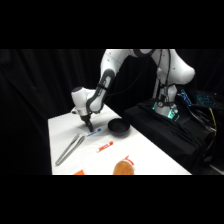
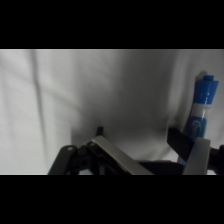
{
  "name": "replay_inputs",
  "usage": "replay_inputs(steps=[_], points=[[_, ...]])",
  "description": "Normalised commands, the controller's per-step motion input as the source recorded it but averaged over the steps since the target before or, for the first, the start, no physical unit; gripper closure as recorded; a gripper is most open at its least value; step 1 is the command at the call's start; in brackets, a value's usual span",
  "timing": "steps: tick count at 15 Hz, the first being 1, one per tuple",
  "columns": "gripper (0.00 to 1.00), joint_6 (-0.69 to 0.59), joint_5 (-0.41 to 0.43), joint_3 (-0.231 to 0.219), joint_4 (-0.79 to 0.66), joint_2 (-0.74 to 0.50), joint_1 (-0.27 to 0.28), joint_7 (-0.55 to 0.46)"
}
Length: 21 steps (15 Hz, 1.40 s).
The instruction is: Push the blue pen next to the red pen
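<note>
near the middle of the white table [image 1: 145, 155], the gripper [image 1: 87, 122] hangs low with its tip just beside the blue pen [image 1: 93, 132], which lies at about four o'clock from it and roughly nine o'clock from the black bowl [image 1: 119, 128]. the red pen [image 1: 105, 146] lies a little apart from the blue pen, at about five o'clock, so coming down on the far side of the blue pen looks like a setup for sweeping it toward the red one. in the wrist view the blue pen [image 2: 201, 110] stands at three o'clock, beyond the right finger [image 2: 198, 156]; the jaws are spread apart and hold nothing, which suits a push rather than a grasp. the silver tongs [image 1: 69, 148] lie at seven o'clock from the gripper, outside the likely path.
</note>
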Motion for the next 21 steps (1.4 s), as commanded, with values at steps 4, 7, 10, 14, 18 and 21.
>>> replay_inputs(steps=[4,7,10,14,18,21], points=[[0.0,0.32,-0.07,-0.003,-0.39,-0.17,0.199,0.13],[0.0,0.29,-0.124,-0.067,-0.42,-0.21,0.275,0.25],[0.0,0.24,-0.154,-0.121,-0.45,-0.26,0.344,0.33],[0.0,0.12,-0.157,-0.138,-0.44,-0.29,0.392,0.41],[0.0,0.05,-0.208,-0.161,-0.45,-0.37,0.465,0.49],[0.0,-0.08,-0.224,-0.153,-0.31,-0.34,0.401,0.44]])
